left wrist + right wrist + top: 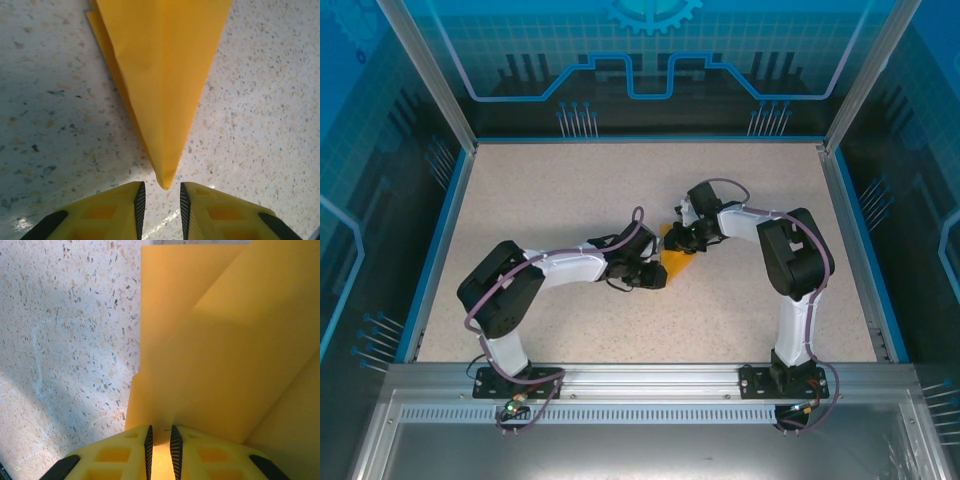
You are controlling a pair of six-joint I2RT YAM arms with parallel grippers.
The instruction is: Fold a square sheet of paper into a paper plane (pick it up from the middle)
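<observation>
The orange-yellow sheet, folded into a pointed paper plane (pixel 676 263), lies on the speckled table (pixel 560 190) between the two arms. In the left wrist view its layered body (pixel 165 75) narrows to a sharp tip that ends just ahead of my left gripper (pixel 160 200). That gripper's jaws stand a little apart with bare table between them and touch nothing. My left gripper (pixel 658 276) sits at the plane's near-left end. My right gripper (pixel 683 240) is at the far end. In its wrist view the right gripper (pixel 160 437) is slightly open at a raised fold of the paper (pixel 215 340).
A blue rim (pixel 438 240) borders the table, with aluminium posts (pixel 425 70) at the back corners. Free tabletop extends to the left, at the back and to the near right of the arms.
</observation>
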